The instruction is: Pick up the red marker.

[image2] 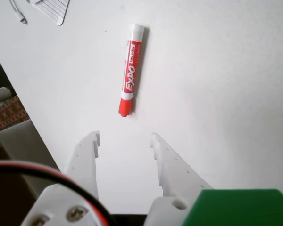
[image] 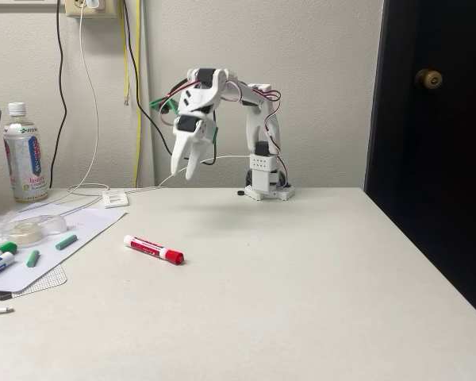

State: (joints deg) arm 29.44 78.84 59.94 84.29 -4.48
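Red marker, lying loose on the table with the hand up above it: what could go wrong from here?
1. The red marker is a round barrel on a smooth table; a finger landing on it off-centre could likely roll it away.
2. In the wrist view the hand is open with the marker ahead of its fingertips, not between them; a straight descent might close on nothing.
3. In the fixed view the hand hangs well above the marker, so the long descent leaves room for drift.
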